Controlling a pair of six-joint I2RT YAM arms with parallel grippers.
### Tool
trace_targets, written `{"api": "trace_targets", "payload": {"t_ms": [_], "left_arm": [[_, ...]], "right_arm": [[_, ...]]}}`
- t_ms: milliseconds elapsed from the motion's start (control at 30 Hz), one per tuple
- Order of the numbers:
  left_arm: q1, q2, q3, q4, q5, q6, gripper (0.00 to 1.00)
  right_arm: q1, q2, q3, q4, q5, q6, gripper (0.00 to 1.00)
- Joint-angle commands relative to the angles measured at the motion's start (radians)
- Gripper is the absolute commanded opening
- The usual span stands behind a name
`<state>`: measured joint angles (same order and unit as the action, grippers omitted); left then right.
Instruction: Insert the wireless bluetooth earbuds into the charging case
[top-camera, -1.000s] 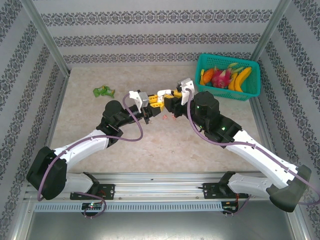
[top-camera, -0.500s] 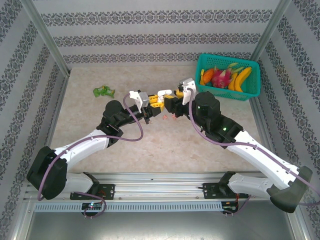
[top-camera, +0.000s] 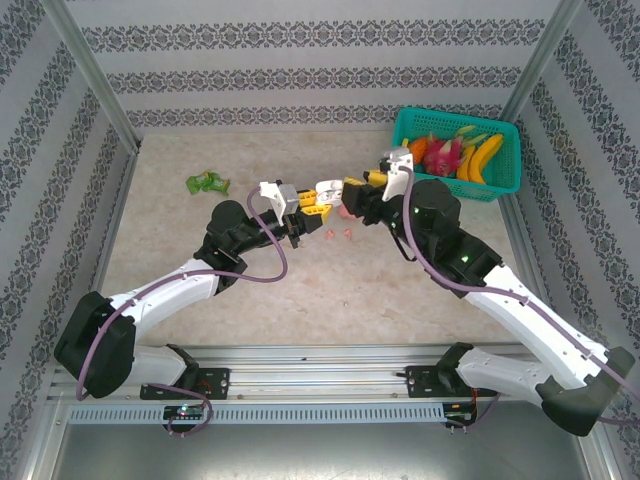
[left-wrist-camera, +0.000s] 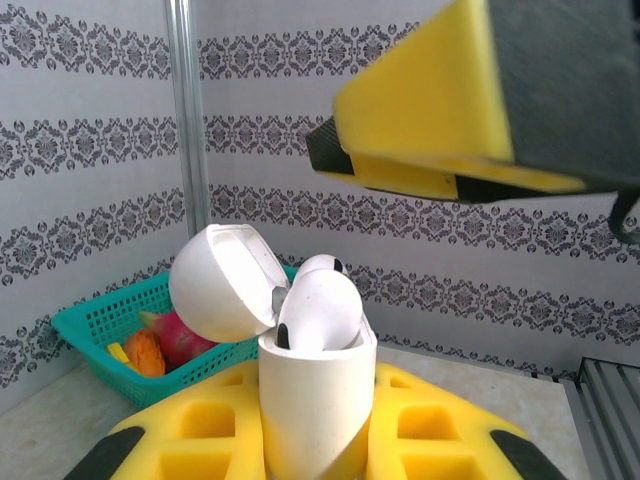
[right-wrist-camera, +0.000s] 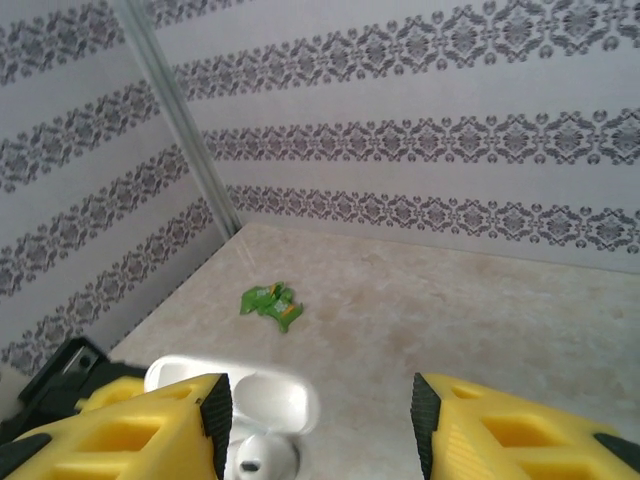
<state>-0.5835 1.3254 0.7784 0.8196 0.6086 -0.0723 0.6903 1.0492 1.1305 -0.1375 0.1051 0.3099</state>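
The left gripper (left-wrist-camera: 316, 442) is clenched on the white charging case (left-wrist-camera: 315, 395), lid open, with two white earbuds (left-wrist-camera: 322, 305) seated inside (that pair looks done). The right gripper (right-wrist-camera: 318, 410) hangs released just above the case. Pink earbuds (top-camera: 329, 231) lie on the table beneath both grippers, probably next. The fruit basket (top-camera: 455, 112) and green scrap (top-camera: 207, 182) sit well aside and block nothing.

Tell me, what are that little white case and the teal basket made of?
The white case looks like hard plastic, smooth and slightly glossy: soft highlights on its rounded lid. The teal basket seems moulded plastic too, matte, given its regular open lattice walls.
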Motion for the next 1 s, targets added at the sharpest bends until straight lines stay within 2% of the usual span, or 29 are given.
{"api": "trace_targets", "payload": {"t_ms": [0, 333, 567, 700, 967], "left_arm": [[-0.018, 0.002, 0.003, 0.052, 0.017, -0.005, 0.0], [-0.018, 0.009, -0.023, 0.036, 0.068, 0.0, 0.0], [-0.018, 0.016, -0.013, 0.027, 0.066, 0.0, 0.0], [-0.018, 0.024, -0.009, 0.025, 0.043, -0.001, 0.0], [-0.018, 0.042, 0.011, 0.012, -0.016, 0.0, 0.0]], "right_arm": [[-0.055, 0.036, 0.094, -0.045, -0.054, 0.08, 0.53], [-0.214, 0.353, 0.443, -0.37, -0.301, 0.132, 0.51], [-0.224, 0.543, 0.62, -0.519, -0.42, 0.09, 0.43], [-0.206, 0.567, 0.629, -0.56, -0.442, 0.064, 0.36], [-0.157, 0.457, 0.482, -0.56, -0.449, 0.047, 0.27]]}}
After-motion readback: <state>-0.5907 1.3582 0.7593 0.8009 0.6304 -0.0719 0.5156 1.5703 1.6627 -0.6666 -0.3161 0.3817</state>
